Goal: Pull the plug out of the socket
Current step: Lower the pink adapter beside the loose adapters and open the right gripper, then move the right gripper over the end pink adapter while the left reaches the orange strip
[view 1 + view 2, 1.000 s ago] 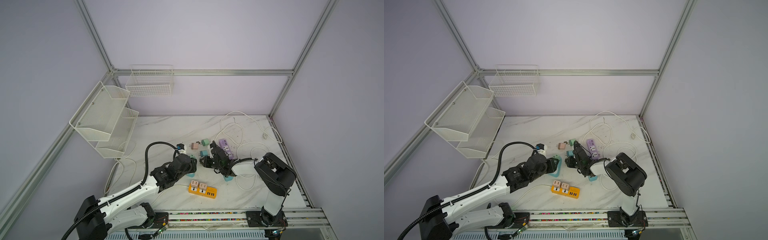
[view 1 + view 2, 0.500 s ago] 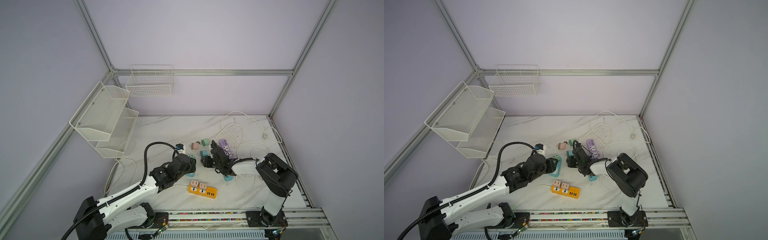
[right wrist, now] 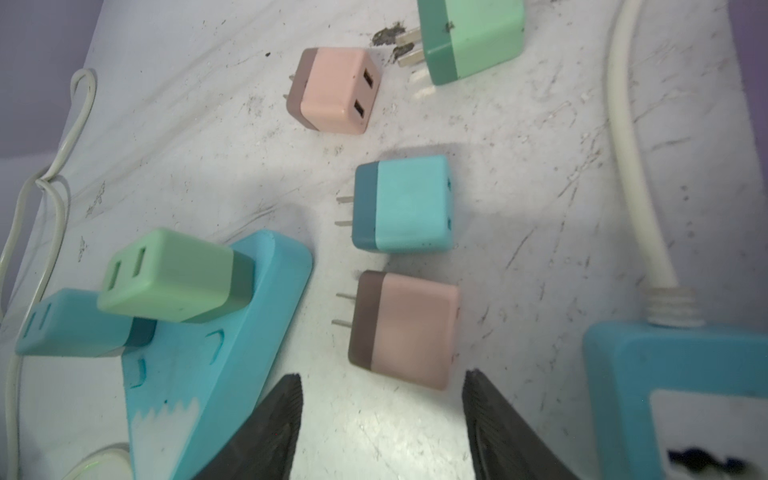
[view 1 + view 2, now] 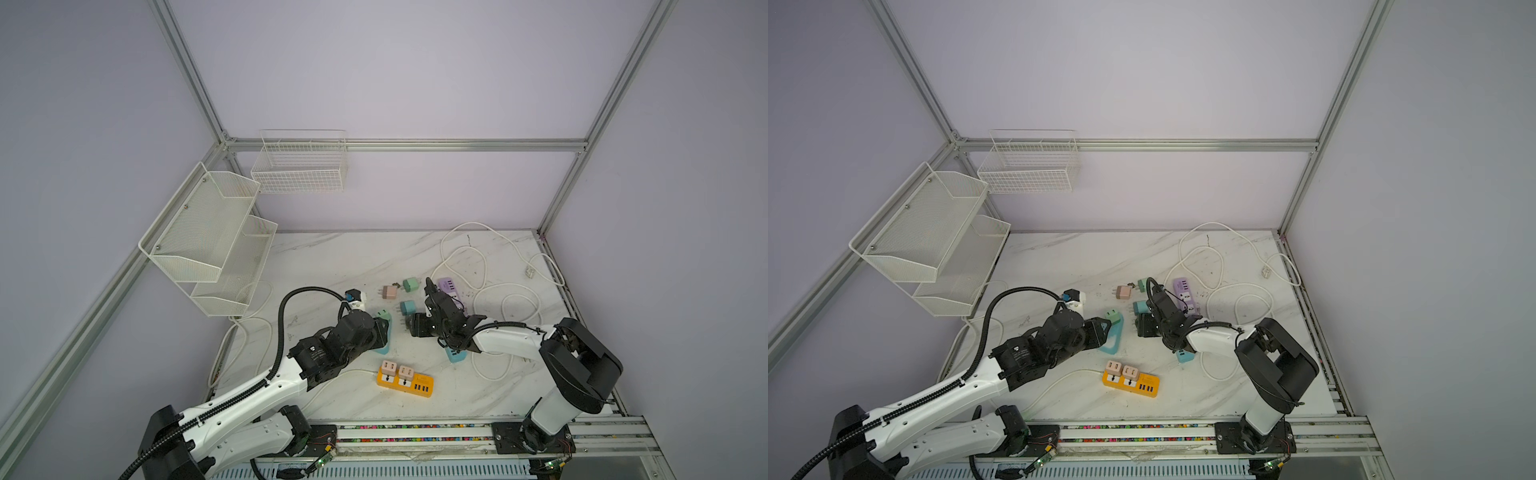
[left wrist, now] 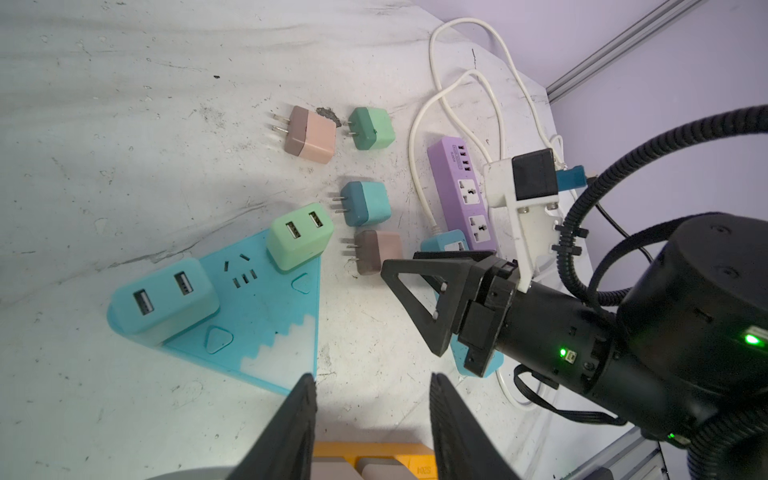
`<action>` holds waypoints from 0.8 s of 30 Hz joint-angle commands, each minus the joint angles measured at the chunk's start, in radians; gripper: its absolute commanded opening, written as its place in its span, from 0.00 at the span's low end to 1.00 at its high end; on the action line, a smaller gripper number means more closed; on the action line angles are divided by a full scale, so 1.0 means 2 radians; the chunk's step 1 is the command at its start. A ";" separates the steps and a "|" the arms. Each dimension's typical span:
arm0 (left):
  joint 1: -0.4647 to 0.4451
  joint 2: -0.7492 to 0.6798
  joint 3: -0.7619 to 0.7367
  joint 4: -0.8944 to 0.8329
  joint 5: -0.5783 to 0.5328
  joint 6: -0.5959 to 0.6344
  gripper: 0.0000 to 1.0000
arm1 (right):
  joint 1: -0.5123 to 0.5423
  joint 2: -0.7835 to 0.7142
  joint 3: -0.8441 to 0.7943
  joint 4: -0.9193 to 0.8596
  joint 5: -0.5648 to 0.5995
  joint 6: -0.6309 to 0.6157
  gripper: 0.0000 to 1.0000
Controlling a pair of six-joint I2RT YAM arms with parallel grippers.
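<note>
A blue triangular socket (image 5: pixel 257 316) (image 3: pixel 232 332) lies flat on the marble table. A green plug (image 5: pixel 299 237) (image 3: pixel 166 282) (image 4: pixel 1112 314) and a blue plug (image 5: pixel 162 299) (image 3: pixel 70 328) stand plugged into it. My left gripper (image 5: pixel 372 399) (image 4: pixel 1100 328) hovers at one corner of the socket, open, with bare table between its fingers. A pink-and-brown plug (image 3: pixel 405 328) (image 5: pixel 378 251) lies loose just past the tips of my right gripper (image 3: pixel 380 415) (image 4: pixel 409 326), which is open and empty.
Loose blue (image 5: pixel 365 203), green (image 5: pixel 372 129) and pink (image 5: pixel 311 135) plugs lie beyond the socket. A purple power strip (image 5: pixel 461 195), a light-blue strip (image 3: pixel 673 395) and white cables (image 4: pixel 490 291) sit at the right. An orange strip (image 4: pixel 405 378) lies in front, wire racks (image 4: pixel 208 237) at the left.
My right gripper has opened and let go of the pink-and-brown plug, which now lies on the table. The left arm has stayed in place, its jaws a touch wider.
</note>
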 commanded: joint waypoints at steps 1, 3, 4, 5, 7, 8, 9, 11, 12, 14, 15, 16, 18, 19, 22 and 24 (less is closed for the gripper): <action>-0.004 -0.022 -0.026 -0.020 0.004 -0.026 0.45 | 0.013 -0.029 0.009 -0.047 0.010 -0.020 0.65; -0.006 -0.034 -0.028 -0.037 0.001 -0.037 0.46 | 0.021 -0.043 0.009 -0.061 0.012 -0.024 0.65; -0.008 -0.040 -0.030 -0.048 0.002 -0.042 0.46 | 0.026 -0.051 0.009 -0.068 0.011 -0.026 0.65; -0.008 -0.047 -0.030 -0.063 0.003 -0.048 0.45 | 0.030 -0.058 0.008 -0.075 0.012 -0.028 0.65; -0.012 -0.062 -0.032 -0.089 0.005 -0.058 0.45 | 0.039 -0.072 0.009 -0.090 0.010 -0.029 0.65; -0.015 -0.073 -0.035 -0.099 0.005 -0.064 0.45 | 0.046 -0.078 0.009 -0.098 0.010 -0.030 0.65; -0.017 -0.081 -0.038 -0.109 0.006 -0.070 0.45 | 0.052 -0.082 0.009 -0.104 0.011 -0.031 0.65; -0.021 -0.098 -0.048 -0.121 0.012 -0.081 0.45 | 0.068 -0.095 0.007 -0.119 0.015 -0.032 0.65; -0.022 -0.104 -0.052 -0.126 0.015 -0.087 0.45 | 0.076 -0.100 0.006 -0.124 0.016 -0.033 0.65; -0.024 -0.116 -0.064 -0.134 0.027 -0.100 0.45 | 0.092 -0.111 0.007 -0.139 0.016 -0.034 0.65; -0.026 -0.121 -0.068 -0.135 0.031 -0.108 0.45 | 0.099 -0.116 0.007 -0.146 0.019 -0.034 0.65; -0.029 -0.125 -0.075 -0.136 0.037 -0.116 0.44 | 0.107 -0.120 0.007 -0.155 0.024 -0.035 0.65; -0.038 -0.130 -0.085 -0.135 0.043 -0.131 0.43 | 0.120 -0.120 0.007 -0.167 0.028 -0.032 0.65; -0.042 -0.131 -0.089 -0.135 0.045 -0.137 0.43 | 0.126 -0.135 0.005 -0.171 0.030 -0.031 0.65; -0.058 -0.125 -0.105 -0.134 0.046 -0.159 0.43 | 0.144 -0.141 0.004 -0.178 0.032 -0.027 0.65; -0.067 -0.122 -0.113 -0.132 0.046 -0.173 0.42 | 0.155 -0.140 0.005 -0.187 0.040 -0.025 0.65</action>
